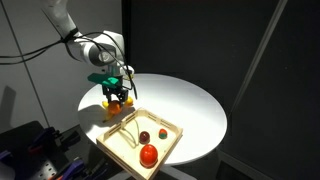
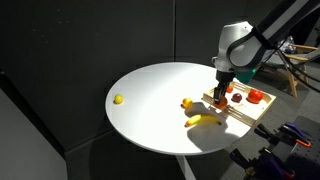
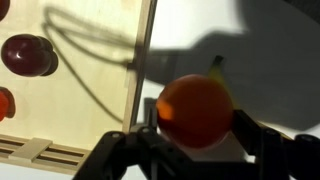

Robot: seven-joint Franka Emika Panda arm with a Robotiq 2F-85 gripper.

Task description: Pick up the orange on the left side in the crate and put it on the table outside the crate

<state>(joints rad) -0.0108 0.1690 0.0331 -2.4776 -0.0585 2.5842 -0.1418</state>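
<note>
— Where's the orange (image 3: pixel 195 110)?
— Clamped in the pincer (image 3: pixel 197 125), fingers closed on either side of it.
— Past the crate (image 3: pixel 140 60)?
— Yes, the rim lies to its left in the wrist view; bare counter (image 3: pixel 295 95) lies beneath. How high it hangs I cannot tell. Straight down should do, minding the banana (image 3: pixel 215 66) tip just beyond.

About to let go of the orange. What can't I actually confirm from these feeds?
- Wrist view: any gap between the orange and the table, hidden beneath the orange itself.
- Wrist view: the claw fingertips, which are dark and blurred against the orange's sides.
- Wrist view: a red fruit in the crate, cut off by the left edge.
- In an exterior view: the orange, too small and partly covered by the claw.
</note>
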